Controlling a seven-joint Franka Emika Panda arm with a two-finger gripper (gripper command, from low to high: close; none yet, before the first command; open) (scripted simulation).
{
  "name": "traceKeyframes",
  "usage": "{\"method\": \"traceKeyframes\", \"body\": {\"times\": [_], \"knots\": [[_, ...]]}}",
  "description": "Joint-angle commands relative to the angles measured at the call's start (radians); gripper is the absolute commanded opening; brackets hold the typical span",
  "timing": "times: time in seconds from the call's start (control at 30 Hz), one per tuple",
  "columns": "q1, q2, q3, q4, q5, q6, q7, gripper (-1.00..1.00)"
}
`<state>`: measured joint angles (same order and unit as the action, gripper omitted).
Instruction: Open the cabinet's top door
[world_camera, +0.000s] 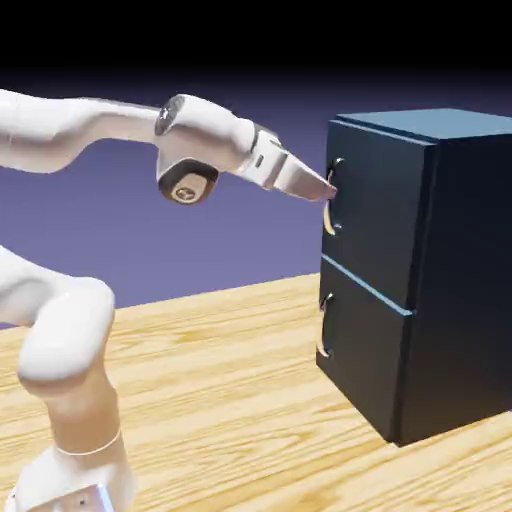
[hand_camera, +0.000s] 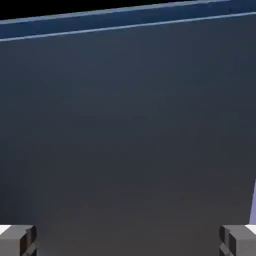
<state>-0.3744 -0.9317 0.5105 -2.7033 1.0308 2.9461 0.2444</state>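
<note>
Arm (world_camera: 70, 330) rises at lower left, forearm reaching right, hand pitched slightly down toward the cabinet (world_camera: 420, 270) on the wooden table (world_camera: 220, 400); gripper (world_camera: 325, 190) tip sits at the pale handle (world_camera: 331, 196) of the top door (world_camera: 375, 215), contact unclear; hand view: the 2 fingertips (hand_camera: 17, 240) spread wide at the bottom corners, nothing between them, navy panel filling the frame; door looks closed.

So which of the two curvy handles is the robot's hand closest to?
The upper handle, on the taller top door. The gripper is right at it, while the lower handle sits well below.
</note>
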Motion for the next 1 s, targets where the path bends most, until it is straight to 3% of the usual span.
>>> {"method": "traceKeyframes", "body": {"times": [0.0,0.97], "knots": [[-0.016,-0.015,0.022,0.005,0.044,-0.004,-0.021,0.0],[-0.489,-0.458,0.646,0.135,1.305,-0.115,-0.629,0.0]]}}
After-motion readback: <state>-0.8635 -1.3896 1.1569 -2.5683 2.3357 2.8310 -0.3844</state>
